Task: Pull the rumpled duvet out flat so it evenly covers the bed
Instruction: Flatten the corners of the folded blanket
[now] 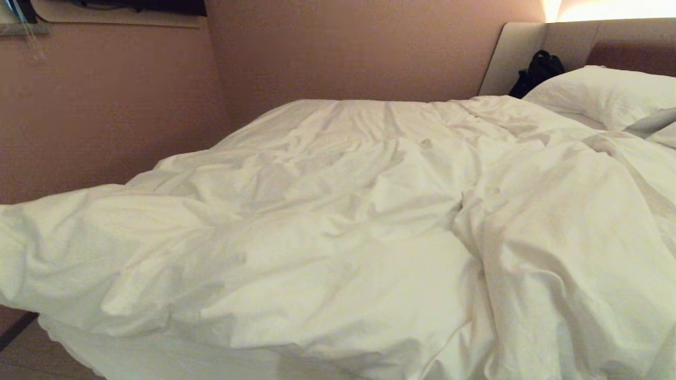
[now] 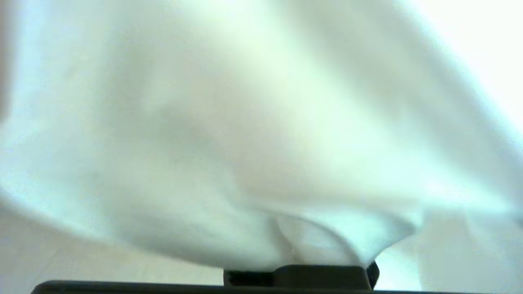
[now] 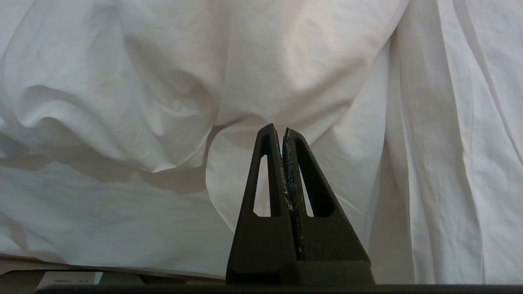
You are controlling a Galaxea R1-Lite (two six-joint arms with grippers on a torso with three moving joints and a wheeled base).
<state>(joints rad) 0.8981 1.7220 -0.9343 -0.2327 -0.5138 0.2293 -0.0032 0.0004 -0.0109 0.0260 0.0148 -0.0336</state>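
The white duvet (image 1: 338, 211) lies rumpled across the bed (image 1: 573, 42), with deep creases on the right and one corner drawn out past the left edge (image 1: 37, 237). Neither arm shows in the head view. In the left wrist view, duvet cloth (image 2: 229, 134) fans out from my left gripper (image 2: 316, 249), which is shut on a gathered fold; the cloth hides its fingers. My right gripper (image 3: 282, 131) is shut and empty, a short way in front of the duvet's hanging folds (image 3: 310, 61).
A plump white pillow (image 1: 602, 92) lies at the head end on the right, with a black bag (image 1: 538, 71) against the padded headboard. A pinkish wall (image 1: 105, 105) runs close along the far side. A strip of floor (image 1: 21, 353) shows at lower left.
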